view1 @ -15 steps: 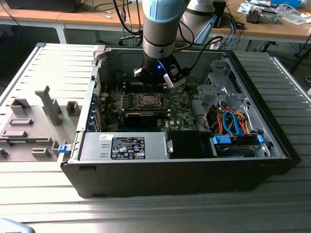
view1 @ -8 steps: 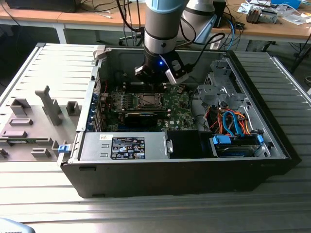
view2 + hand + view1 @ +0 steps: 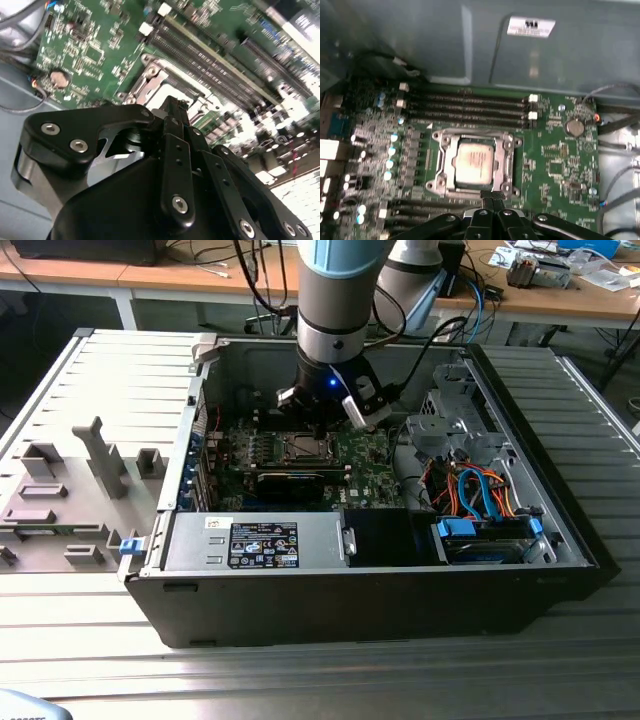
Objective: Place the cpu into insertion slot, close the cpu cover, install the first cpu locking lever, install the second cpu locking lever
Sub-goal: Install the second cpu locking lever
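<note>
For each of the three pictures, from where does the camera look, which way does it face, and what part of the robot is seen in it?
Exterior view: off the arm, above the open computer case, looking down into it; the arm and claw show over the green board.
First wrist view: on the arm, looking down at the cpu under the cpu cover; claw at the socket's edge.
Second wrist view: on the arm, on the claw's other side, looking down past the claw at the board.
Both wrist views share the insertion slot.

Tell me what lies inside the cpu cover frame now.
In the first wrist view, the cpu lies in the opening of the closed cpu cover, pale face up. The insertion slot beneath is covered. The claw is at the frame's edge.
</note>
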You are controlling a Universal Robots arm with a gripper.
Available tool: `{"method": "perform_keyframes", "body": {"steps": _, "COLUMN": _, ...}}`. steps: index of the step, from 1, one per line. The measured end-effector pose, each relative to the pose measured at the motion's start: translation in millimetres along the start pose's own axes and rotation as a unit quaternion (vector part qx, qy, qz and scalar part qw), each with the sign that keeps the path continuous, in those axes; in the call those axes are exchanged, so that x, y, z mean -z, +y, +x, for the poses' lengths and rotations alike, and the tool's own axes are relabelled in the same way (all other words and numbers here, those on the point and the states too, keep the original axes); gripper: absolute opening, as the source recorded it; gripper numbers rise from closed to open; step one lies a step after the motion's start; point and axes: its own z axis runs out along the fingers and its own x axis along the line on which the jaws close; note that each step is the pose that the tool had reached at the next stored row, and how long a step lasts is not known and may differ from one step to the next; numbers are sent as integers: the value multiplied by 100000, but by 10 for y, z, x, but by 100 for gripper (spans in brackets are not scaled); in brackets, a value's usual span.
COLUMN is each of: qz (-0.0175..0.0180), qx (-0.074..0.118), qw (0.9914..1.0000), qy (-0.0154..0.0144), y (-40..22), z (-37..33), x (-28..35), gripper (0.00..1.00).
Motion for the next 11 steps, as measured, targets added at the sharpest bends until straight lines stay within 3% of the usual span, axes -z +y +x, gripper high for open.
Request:
{"method": "perform_keyframes", "body": {"steps": 4, "qz": 81, "qx": 5, "qw": 100000, "qy": 7, "y": -80, "z": 92, "x": -28, "gripper": 11}}
{"method": "perform_keyframes", "body": {"steps": 11, "qz": 127, "qx": 3, "qw": 100000, "qy": 14, "y": -107, "z": 285, "x": -105, "gripper": 11}}
